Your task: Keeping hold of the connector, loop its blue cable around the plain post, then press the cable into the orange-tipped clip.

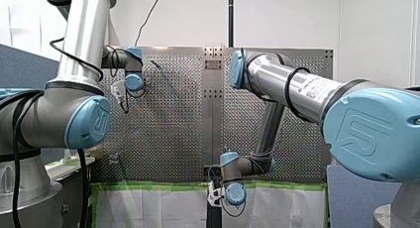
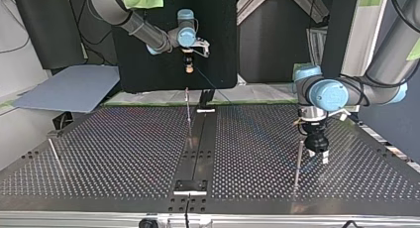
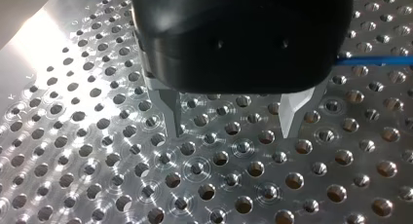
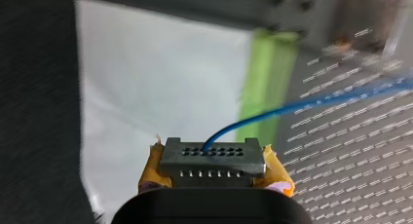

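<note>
Gripping the connector (image 4: 212, 158) tightly between its yellow pads (image 4: 151, 168), my right hand (image 2: 188, 65) is hanging raised past the end of the dark centre strip (image 2: 200, 139) of the desk (image 2: 124, 153) nearest the arms, probably so the blue cable (image 4: 302, 106) is trailing back toward the strip with room to be swung round a post. My left hand (image 3: 233, 131) is hovering low, well to the strip's side at the top view's right, just beside a thin upright rod (image 2: 297, 166). Its fingers are spread wide and holding nothing, likely standing ready to press the cable.

Perforated table (image 2: 124, 153), green tape (image 4: 265, 78)
</note>
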`<state>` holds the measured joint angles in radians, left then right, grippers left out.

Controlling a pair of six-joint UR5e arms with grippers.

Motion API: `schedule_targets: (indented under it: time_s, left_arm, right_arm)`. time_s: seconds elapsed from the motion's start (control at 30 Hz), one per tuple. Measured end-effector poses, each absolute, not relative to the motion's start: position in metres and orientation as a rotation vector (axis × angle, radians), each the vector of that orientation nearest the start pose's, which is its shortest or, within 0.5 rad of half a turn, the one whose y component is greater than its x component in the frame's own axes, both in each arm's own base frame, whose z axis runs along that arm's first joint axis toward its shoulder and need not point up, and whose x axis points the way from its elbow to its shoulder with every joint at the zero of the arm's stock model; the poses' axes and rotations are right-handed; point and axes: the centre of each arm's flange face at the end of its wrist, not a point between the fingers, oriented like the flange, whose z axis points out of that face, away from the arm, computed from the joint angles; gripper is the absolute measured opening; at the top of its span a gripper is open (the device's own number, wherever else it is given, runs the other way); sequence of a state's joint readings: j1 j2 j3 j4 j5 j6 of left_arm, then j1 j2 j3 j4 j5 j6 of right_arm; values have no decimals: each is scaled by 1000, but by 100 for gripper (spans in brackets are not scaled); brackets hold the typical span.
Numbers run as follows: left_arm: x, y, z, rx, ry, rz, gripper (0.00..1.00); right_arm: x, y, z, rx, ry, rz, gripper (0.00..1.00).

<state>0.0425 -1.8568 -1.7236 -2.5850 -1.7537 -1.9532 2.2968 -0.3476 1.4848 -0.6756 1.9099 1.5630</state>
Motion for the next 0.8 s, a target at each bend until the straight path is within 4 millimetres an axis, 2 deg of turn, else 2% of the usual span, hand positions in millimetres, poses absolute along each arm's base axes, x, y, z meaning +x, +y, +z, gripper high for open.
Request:
schedule_targets:
  time_s: [0.2, 0.53, 0.63, 0.8]
  left_arm:
    - [588, -90, 316, -453, 1389, -143, 100]
    - [588, -91, 316, -455, 1393, -147, 100]
    - [588, -90, 317, -458, 1391, -147, 100]
    - [589, -89, 317, -461, 1389, -147, 100]
  right_arm:
    - [447, -376, -199, 1874, -1126, 1024, 0]
    - [398, -385, -210, 1823, -1166, 970, 0]
    - [393, -390, -209, 1800, -1170, 980, 0]
    - [397, -394, -197, 1762, -1155, 1030, 0]
